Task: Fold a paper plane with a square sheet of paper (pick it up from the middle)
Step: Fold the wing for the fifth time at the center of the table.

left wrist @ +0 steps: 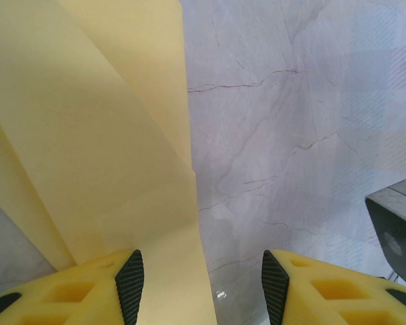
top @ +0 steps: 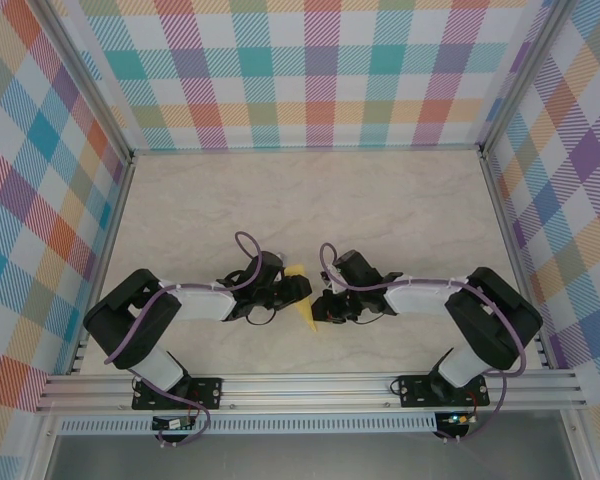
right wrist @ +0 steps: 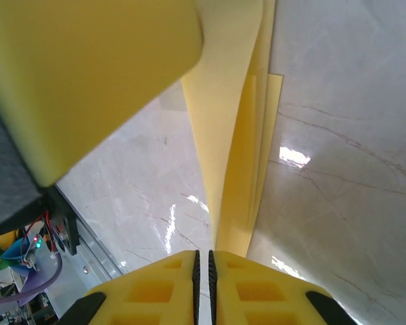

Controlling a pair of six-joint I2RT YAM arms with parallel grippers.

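The folded yellow sheet of paper [top: 305, 305] lies as a narrow creased wedge on the table between my two grippers, its point toward the near edge. My left gripper [top: 296, 290] is open; in the left wrist view the paper [left wrist: 108, 135] runs in between its fingers [left wrist: 199, 284], close to the left pad, with several folded layers visible. My right gripper [right wrist: 203, 271] is shut, pads almost touching. The paper's layered edge [right wrist: 237, 169] rises just beside the slit, over the right finger, not clearly inside it.
The marble table [top: 380, 210] stretches open behind the arms, walled by checked panels. An aluminium rail [top: 310, 385] runs along the near edge. A left finger [right wrist: 88, 74] looms close at the top left of the right wrist view. A grey arm part [left wrist: 396, 230] is at the left wrist view's right edge.
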